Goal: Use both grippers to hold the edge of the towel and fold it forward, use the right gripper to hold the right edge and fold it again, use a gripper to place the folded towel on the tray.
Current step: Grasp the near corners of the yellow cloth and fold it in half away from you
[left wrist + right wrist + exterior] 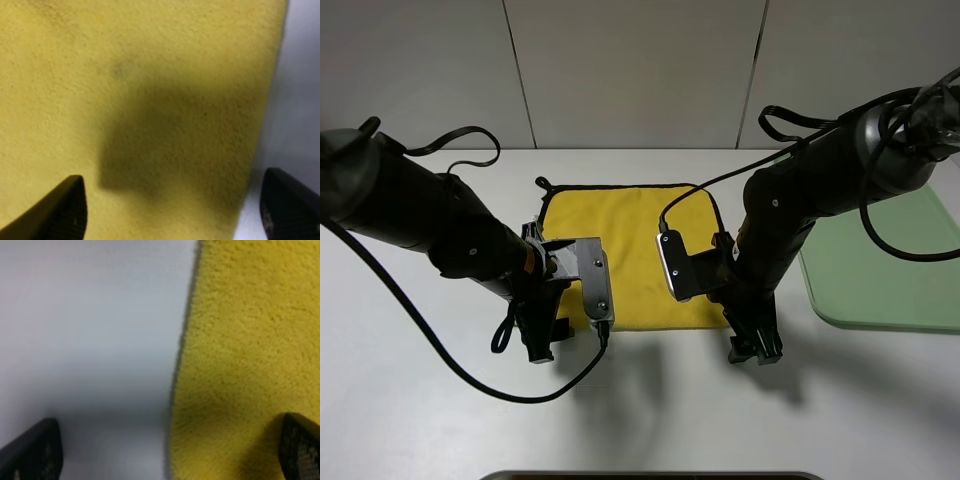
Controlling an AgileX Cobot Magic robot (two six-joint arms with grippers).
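1. Straddling the near edge (660,326) of the towel (620,235), my left gripper (175,212) and right gripper (170,452) gape wide, empty.
2. Towel lies flat between my arms, apart from the tray (910,290).
3. Soft, limp: pinch near corners, I judge.

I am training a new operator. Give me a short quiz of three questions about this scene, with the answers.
1. True or false: the towel already lies on the tray.
2. Choose one. In the wrist views, the left gripper and the right gripper are: A) both open, B) both shut on the towel, C) one open and one shut.
3. Fill in: in the high view, the tray stands to the ____ of the towel.

Key: 1 false, it lies unfolded beside the tray; 2 A; 3 right.
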